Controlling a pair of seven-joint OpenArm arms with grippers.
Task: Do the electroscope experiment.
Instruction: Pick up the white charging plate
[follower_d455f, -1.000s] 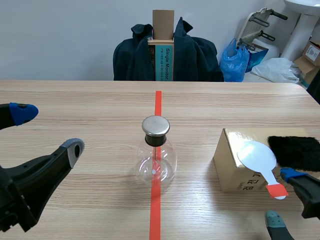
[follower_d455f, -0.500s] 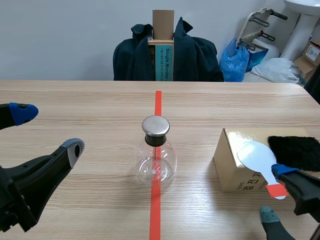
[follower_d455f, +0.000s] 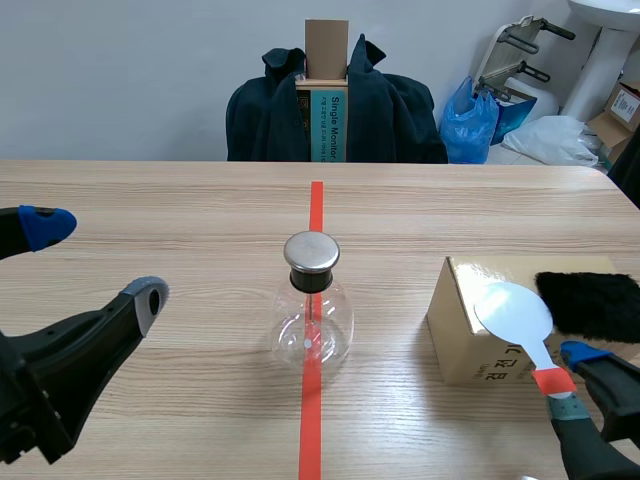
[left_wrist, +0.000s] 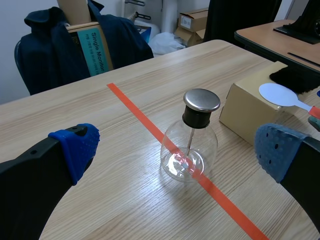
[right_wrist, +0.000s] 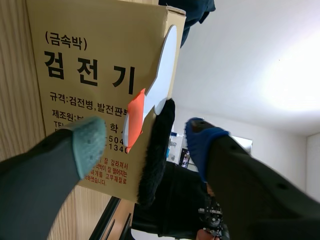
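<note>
Your table (follower_d455f: 150, 200) is a pale wood-grain top, and one orange-red tape line (follower_d455f: 312, 420) runs down its middle, away from you. The electroscope flask (follower_d455f: 312, 318) stands upright on that line. It is a clear round-bellied glass with a black neck and a metal cap (follower_d455f: 311, 251), and a thin rod hangs inside it. To its right sits a tan cardboard box (follower_d455f: 462, 335) printed with Korean text. A white paddle (follower_d455f: 514, 312) lies on the box with its round disc on the lid, and its orange-red handle juts past the near edge. A black fur cloth (follower_d455f: 590, 303) lies on the lid just beside the disc. Your right gripper (follower_d455f: 573, 380) is at that handle with its fingers apart, the blue pad on one side and the grey-green pad on the other, so the handle is not yet pinched. Your left gripper (follower_d455f: 98, 260) hangs well left of the flask with its fingers spread wide and nothing between them. Beyond the table's far edge is a plain pale wall. A chair there is draped in a dark jacket (follower_d455f: 390, 110) and has a tall carton (follower_d455f: 326, 60) propped on it. To the right are a blue plastic bag (follower_d455f: 470, 125) and white sacks (follower_d455f: 555, 140).
</note>
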